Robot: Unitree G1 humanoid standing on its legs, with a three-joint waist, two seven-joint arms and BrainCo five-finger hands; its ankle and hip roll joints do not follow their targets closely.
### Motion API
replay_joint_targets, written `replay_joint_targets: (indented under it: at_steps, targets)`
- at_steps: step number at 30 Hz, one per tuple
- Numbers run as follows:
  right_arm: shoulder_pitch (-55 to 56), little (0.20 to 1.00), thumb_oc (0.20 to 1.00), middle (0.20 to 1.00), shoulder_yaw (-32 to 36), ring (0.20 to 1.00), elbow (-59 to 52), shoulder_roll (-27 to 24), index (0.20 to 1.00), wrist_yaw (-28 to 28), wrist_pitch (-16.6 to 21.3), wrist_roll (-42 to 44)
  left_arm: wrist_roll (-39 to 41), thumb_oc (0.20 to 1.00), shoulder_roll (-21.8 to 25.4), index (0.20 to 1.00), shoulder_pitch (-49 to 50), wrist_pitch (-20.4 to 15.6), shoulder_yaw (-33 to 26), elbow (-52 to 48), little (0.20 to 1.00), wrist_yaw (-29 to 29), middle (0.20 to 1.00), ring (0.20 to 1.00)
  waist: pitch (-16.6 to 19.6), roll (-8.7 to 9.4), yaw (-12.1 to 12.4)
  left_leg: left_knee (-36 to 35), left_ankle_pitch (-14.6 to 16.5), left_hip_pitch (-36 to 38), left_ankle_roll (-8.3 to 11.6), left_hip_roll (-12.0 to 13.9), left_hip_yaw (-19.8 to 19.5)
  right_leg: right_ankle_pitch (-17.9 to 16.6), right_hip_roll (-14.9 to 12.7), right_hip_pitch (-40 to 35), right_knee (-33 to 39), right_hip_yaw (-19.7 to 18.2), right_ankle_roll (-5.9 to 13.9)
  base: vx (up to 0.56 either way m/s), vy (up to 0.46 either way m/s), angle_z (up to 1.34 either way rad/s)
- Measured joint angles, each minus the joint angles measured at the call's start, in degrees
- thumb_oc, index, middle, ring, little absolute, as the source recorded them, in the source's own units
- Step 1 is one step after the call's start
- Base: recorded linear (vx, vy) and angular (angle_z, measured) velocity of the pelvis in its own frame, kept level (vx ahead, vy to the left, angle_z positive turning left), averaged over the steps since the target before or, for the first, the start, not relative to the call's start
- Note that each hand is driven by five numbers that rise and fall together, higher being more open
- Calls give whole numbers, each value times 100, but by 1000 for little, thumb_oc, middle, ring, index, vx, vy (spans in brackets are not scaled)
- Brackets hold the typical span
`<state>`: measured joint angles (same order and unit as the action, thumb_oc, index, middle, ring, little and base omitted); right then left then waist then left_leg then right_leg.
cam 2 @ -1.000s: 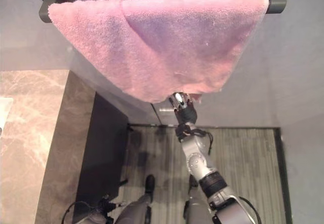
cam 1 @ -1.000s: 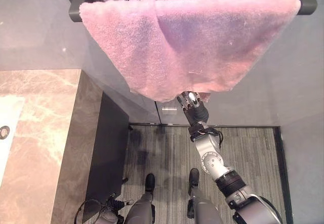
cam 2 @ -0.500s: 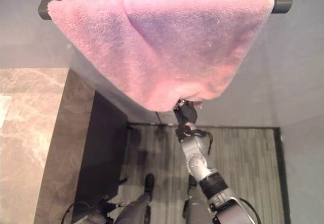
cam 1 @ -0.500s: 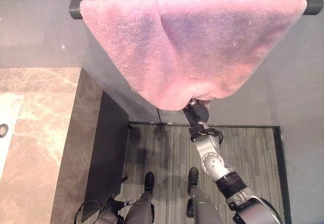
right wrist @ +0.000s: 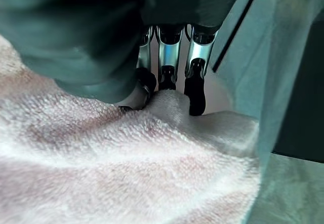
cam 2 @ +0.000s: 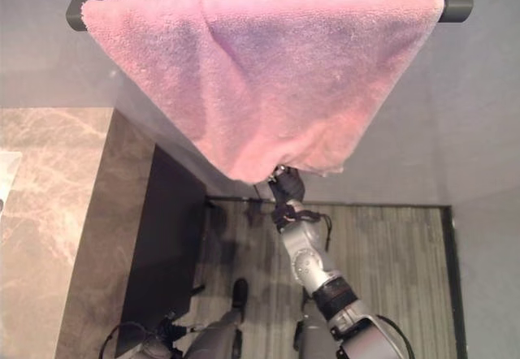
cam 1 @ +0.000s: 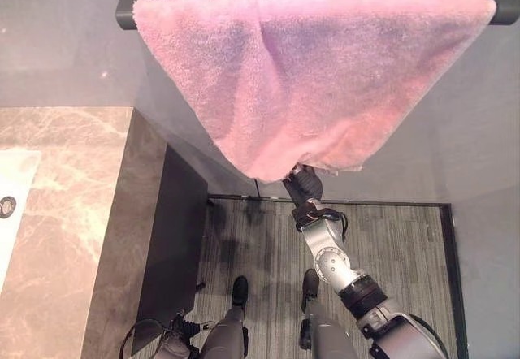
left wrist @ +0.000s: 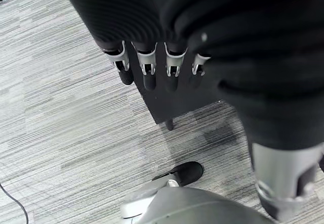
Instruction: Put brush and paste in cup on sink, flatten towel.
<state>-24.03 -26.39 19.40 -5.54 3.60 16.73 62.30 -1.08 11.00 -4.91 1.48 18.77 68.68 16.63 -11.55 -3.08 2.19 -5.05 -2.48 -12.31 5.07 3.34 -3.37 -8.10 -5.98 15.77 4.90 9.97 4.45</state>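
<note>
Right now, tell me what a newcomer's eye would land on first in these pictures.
The big pink towel draped over the dark rail at the top catches the eye first, hanging unevenly with its lower edge drawn to a point. At that point the right robot hand reaches up from below, fingers pinching the towel's hem. A marble countertop sits to the left, and the left robot hand hangs relaxed over the striped floor.

the pink towel (cam 1: 309, 75) is thick, fluffy terry cloth with a rough nap. the dark bar (cam 1: 130, 6) at the upper left looks matt. the beige marble-look counter (cam 1: 73, 213) at the left is smooth and polished. the grey striped floor (cam 1: 398, 245) looks like low, matt carpet.
</note>
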Motion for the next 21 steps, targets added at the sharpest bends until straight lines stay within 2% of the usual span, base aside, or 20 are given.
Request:
replay_joint_targets:
  at_steps: [21]
  targets:
    - [-449,200,200,200,-305,200,882,205,200,30,-182,-16,74,1000,22,1000,-85,-6,1,1,1000,73,1000,1000,-173,51,98,1,0,-75,0,1,-48,10,6,58,1,36,8,0,0,0]
